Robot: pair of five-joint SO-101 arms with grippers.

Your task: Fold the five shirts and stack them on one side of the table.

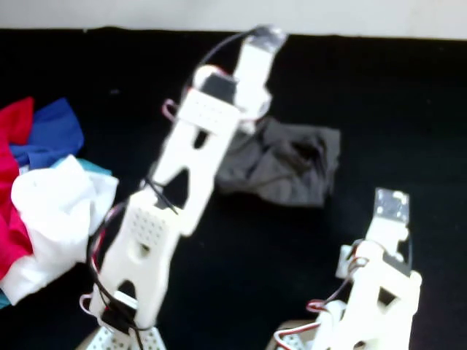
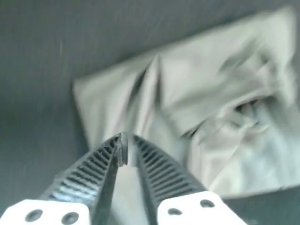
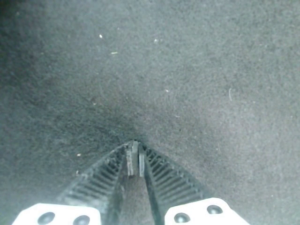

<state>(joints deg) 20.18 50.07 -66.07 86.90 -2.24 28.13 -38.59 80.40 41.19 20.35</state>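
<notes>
A crumpled dark grey shirt (image 1: 281, 162) lies near the middle of the black table; it also lies spread under my left gripper (image 2: 125, 143) as the grey shirt (image 2: 197, 108). That gripper hangs just above the shirt's edge, shut, with nothing seen between its fingers. The left arm (image 1: 182, 175) stretches from the front edge to the shirt. A heap at the table's left side holds a red shirt (image 1: 11, 182), a blue shirt (image 1: 51, 131) and a white shirt (image 1: 55, 211). My right gripper (image 3: 135, 157) is shut, low over bare black cloth, and the right arm (image 1: 379, 277) stands front right.
The black cloth (image 1: 379, 109) covers the table, with open room behind and to the right of the grey shirt. A pale wall strip (image 1: 365, 14) runs along the far edge. A bit of teal fabric (image 1: 91, 166) peeks from the heap.
</notes>
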